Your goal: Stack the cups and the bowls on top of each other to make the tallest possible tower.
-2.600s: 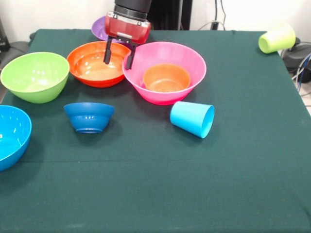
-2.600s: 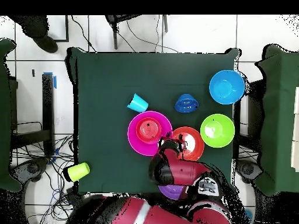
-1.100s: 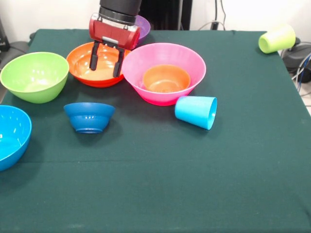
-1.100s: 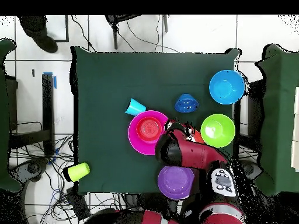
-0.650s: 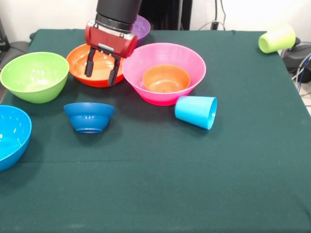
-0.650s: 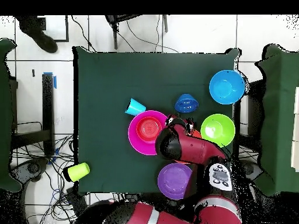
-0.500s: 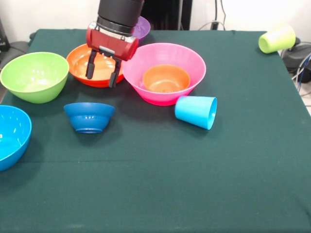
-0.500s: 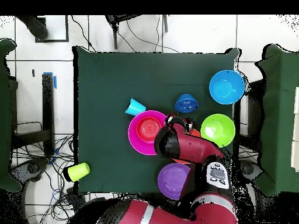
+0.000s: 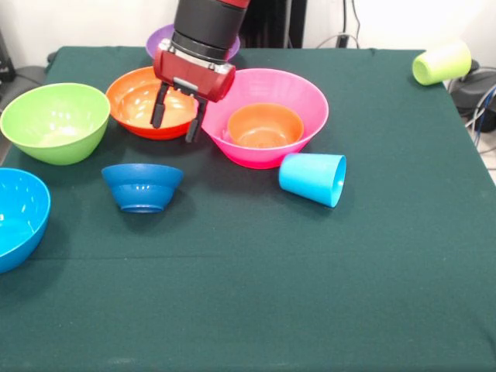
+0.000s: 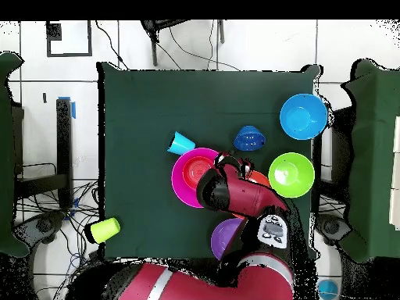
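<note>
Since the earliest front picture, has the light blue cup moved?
Yes. The light blue cup now lies closer to the pink bowl, shifted slightly up and right in the front view, its wall nearly at the bowl's base.

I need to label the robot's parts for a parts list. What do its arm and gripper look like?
The gripper has a glossy red block body with a small silver plate on its front and two thin black jaws beneath. Above it sits a round black wrist segment. In the overhead view the arm is red with black sections and a small grey panel.

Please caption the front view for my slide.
Open tool hovering between orange-red bowl and pink bowl holding a small orange bowl.
</note>
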